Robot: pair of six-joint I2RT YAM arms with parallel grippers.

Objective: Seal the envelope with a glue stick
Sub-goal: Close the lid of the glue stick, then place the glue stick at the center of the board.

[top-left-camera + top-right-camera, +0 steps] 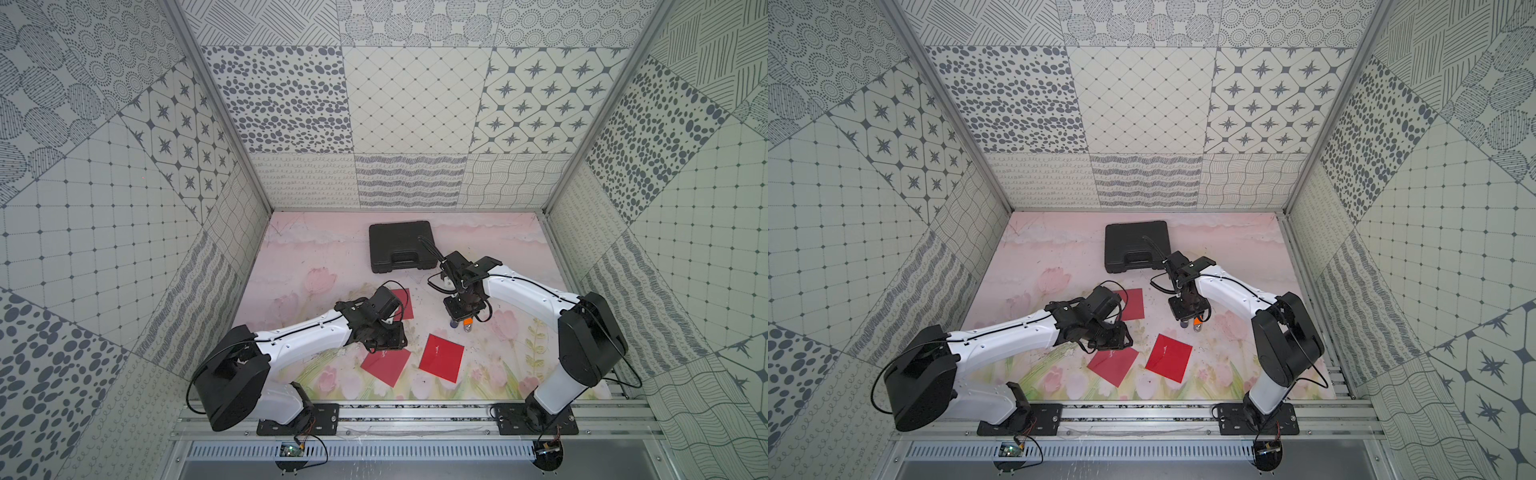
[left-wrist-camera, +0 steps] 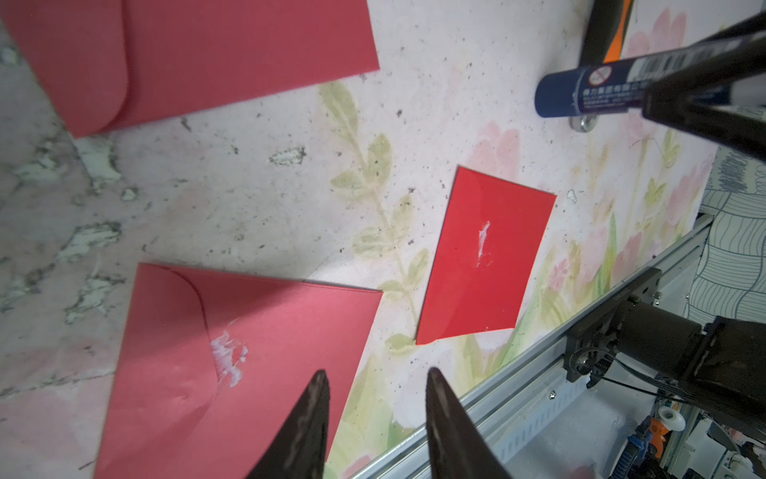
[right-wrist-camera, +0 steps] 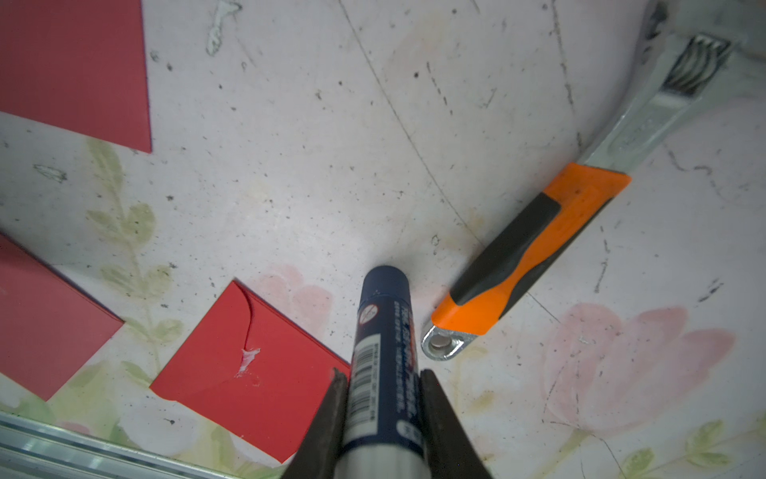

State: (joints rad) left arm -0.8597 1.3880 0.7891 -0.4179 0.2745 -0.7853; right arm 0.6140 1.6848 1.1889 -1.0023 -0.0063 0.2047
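- Grip: right gripper [image 3: 383, 375] is clamped on the glue stick [image 3: 383, 352]. Its fingers press the labelled body from both sides, and the navy cap end sticks out ahead.
- Place: the cap end sits just beside the ring end of the wrench [image 3: 526, 253], apart from it. I cannot tell whether the cap touches the mat [image 3: 290, 166].
- Handling: the stick looks like a light, rigid plastic cylinder, smooth and round, so it may roll or swivel between flat pads. A hold across the middle of the body, as here, seems soundest and leaves the cap free.
- Cap: it looks to be on, so it probably has to come off before any glue goes down.
- Left gripper [image 2: 376, 373]: the fingers are moderately apart with nothing between them. They hang over the edge of the darker envelope [image 2: 232, 352], well apart from the wrench.
- Envelopes: the small envelope [image 2: 485, 257] lies near the wrench. The darker one and the third envelope [image 2: 207, 54] lie farther from it.
- Paper: thin and limp, likely to slide under the stick unless pinned.
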